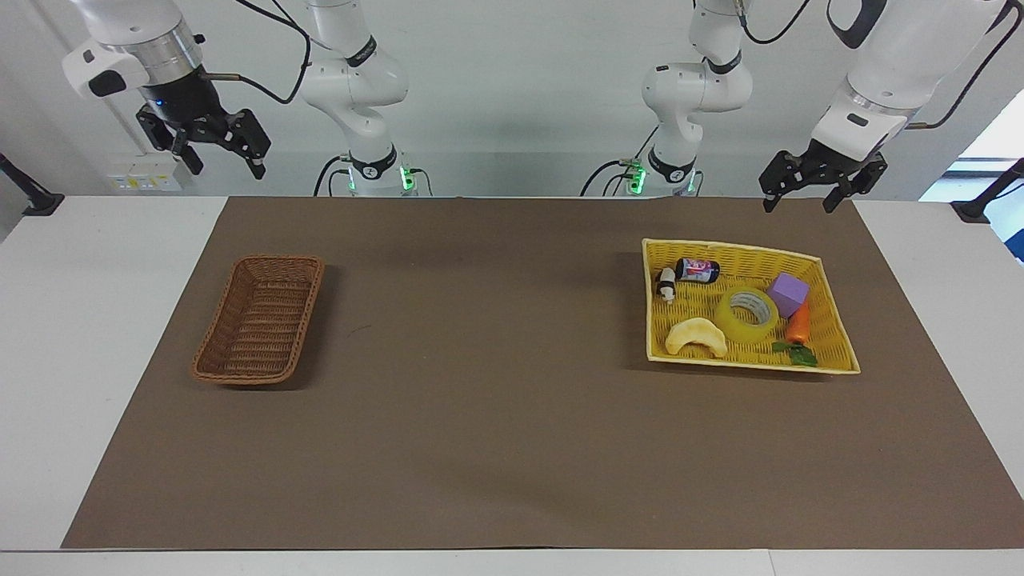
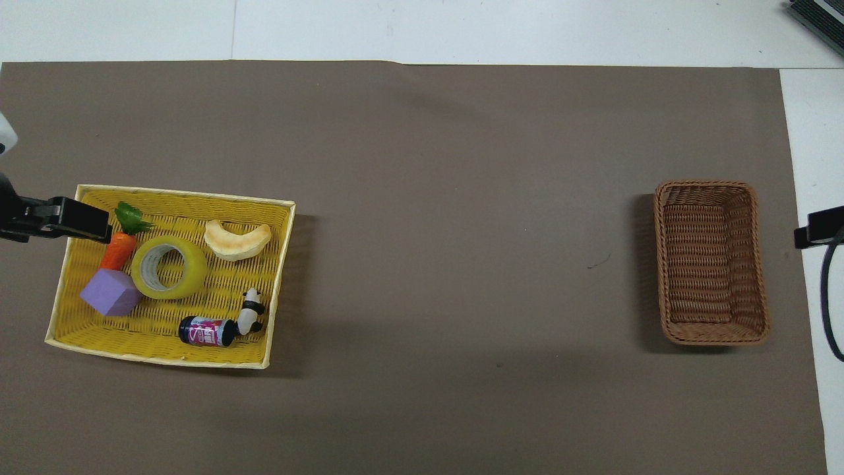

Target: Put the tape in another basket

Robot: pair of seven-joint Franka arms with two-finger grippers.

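Note:
The tape (image 1: pixel 746 314) (image 2: pixel 169 267), a translucent yellow roll with a pale core, lies flat in the middle of the yellow woven tray basket (image 1: pixel 744 250) (image 2: pixel 184 194) at the left arm's end of the table. The dark-brown wicker basket (image 1: pixel 260 320) (image 2: pixel 711 264) sits at the right arm's end with nothing in it. My left gripper (image 1: pixel 800 204) (image 2: pixel 62 221) hangs high and open over the yellow basket's outer rim, holding nothing. My right gripper (image 1: pixel 226 166) (image 2: pixel 817 227) hangs high and open over the table beside the brown basket, also holding nothing.
Around the tape in the yellow basket lie a pale croissant toy (image 1: pixel 697 336), a purple block (image 1: pixel 789 294), a toy carrot (image 1: pixel 798 324), a small dark bottle (image 1: pixel 697 270) and a panda figure (image 1: pixel 666 284). A brown mat (image 1: pixel 496 400) covers the table between the baskets.

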